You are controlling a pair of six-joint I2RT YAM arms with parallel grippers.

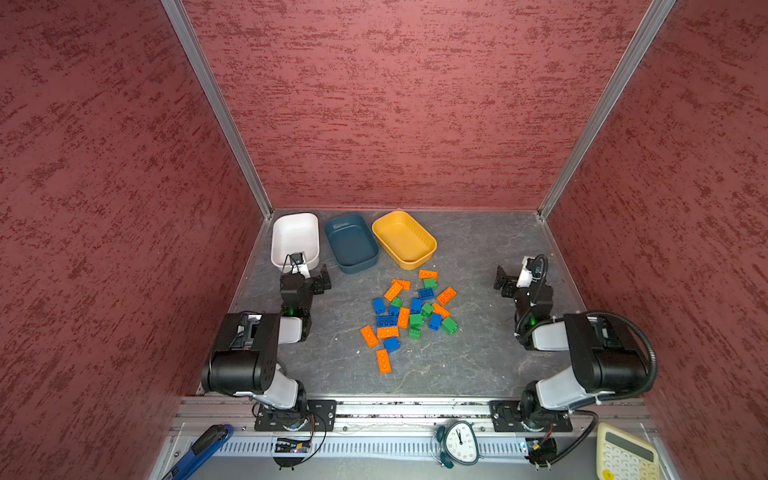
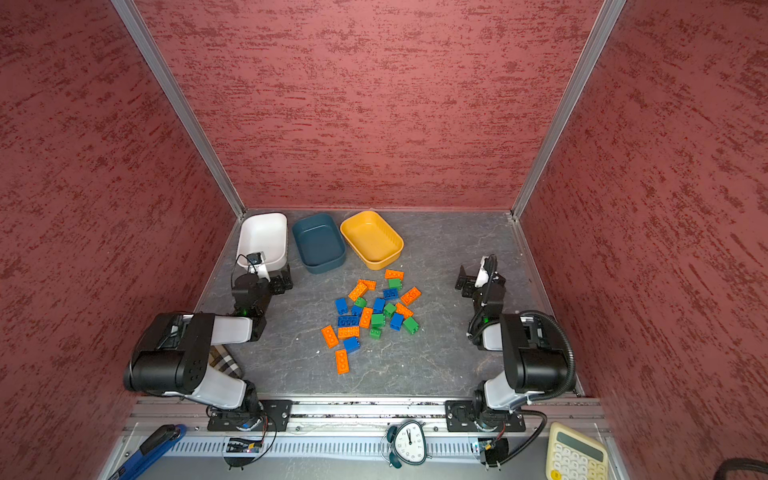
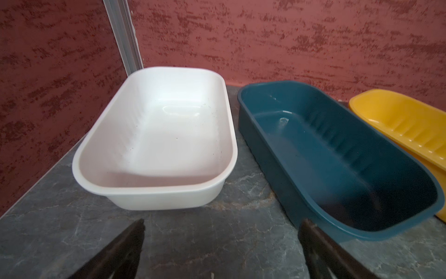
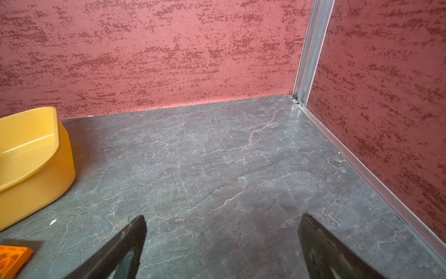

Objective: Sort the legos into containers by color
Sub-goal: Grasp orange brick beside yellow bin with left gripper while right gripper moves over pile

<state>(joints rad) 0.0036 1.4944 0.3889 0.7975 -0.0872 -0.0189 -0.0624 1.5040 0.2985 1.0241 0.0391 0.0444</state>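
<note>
Both top views show my left claw point(image 1: 322, 281) at nine o'clock and right claw point(image 1: 503, 282) at three gaping empty around the unsorted legos point(image 1: 409, 316) — flanking so either reaches, I judge — empty containers point(image 1: 352, 268) at eleven.

**Hidden and cropped items**

In both top views a wrist camera point(image 1: 297, 258) covers the near rim of the white tub point(image 1: 293, 237). The yellow tub point(image 3: 398, 116) runs off the left wrist view's edge. In the right wrist view an orange lego point(image 4: 12, 259) is cropped at a corner. Well apart from the white tub, a calculator point(image 1: 625, 455) is cut by the frame.
</note>
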